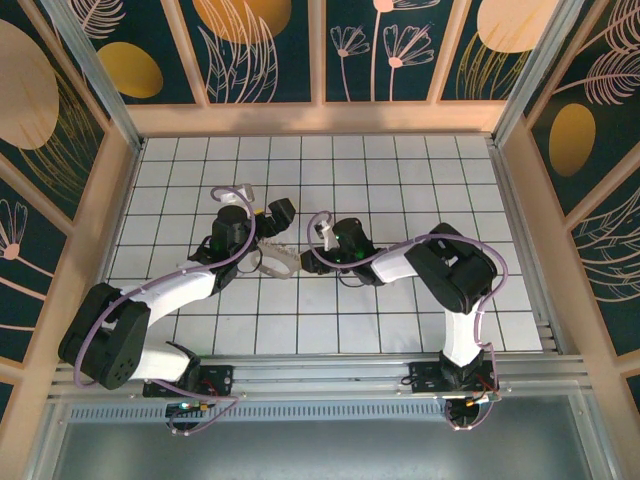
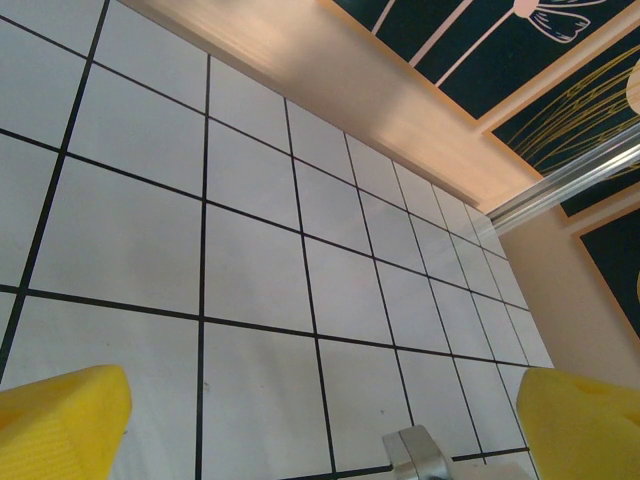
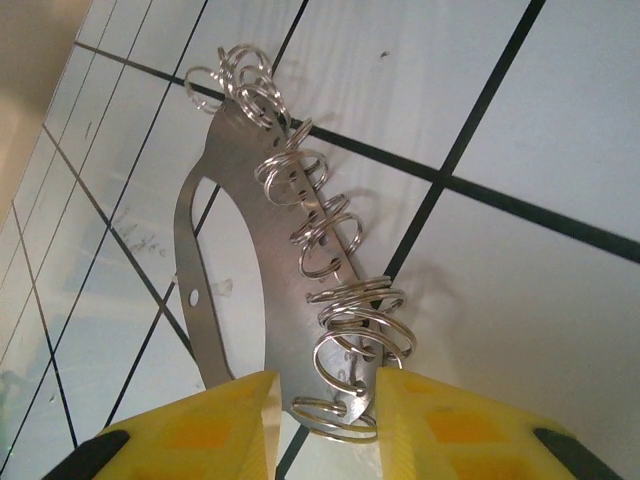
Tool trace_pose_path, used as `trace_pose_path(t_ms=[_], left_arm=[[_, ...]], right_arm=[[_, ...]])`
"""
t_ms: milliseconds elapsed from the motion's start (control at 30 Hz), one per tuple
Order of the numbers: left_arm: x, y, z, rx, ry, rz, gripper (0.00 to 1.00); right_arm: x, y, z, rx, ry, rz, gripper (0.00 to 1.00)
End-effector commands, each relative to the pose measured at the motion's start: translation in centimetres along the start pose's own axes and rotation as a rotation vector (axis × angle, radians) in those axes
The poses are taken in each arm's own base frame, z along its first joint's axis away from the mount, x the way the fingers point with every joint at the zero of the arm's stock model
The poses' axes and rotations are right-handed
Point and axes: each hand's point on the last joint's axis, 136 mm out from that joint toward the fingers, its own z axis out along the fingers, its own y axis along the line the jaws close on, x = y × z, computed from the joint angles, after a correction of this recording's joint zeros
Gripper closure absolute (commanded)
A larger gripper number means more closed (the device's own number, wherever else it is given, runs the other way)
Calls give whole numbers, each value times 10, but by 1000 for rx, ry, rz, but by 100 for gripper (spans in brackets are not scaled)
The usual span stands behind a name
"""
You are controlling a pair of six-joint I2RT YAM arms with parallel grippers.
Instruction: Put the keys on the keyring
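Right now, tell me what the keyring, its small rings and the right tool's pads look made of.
Keyring: flat metal plate, probably steel, brushed grey sheen, punched holes. Rings: bright wire coils, likely polished steel, sharp glints. Pads of the right tool: matte yellow, no shine, perhaps rubber or plastic.

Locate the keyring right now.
The keyring lies at the middle of the table in the top view. In the right wrist view its near end sits between the yellow fingers of the right tool.
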Motion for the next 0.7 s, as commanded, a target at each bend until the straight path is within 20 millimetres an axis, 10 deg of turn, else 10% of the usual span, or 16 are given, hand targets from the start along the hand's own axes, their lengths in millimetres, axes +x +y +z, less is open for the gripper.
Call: trace_pose_path(t_ms=[0, 267, 667], left_arm=[[0, -4, 0, 26, -10, -14, 1], [0, -4, 0, 25, -11, -14, 1], [-1, -4, -1, 26, -12, -12, 1]], right_arm=[[9, 5, -4, -3, 29, 8, 68], [11, -4, -1, 61, 39, -6, 79], [17, -2, -7, 94, 42, -26, 68]])
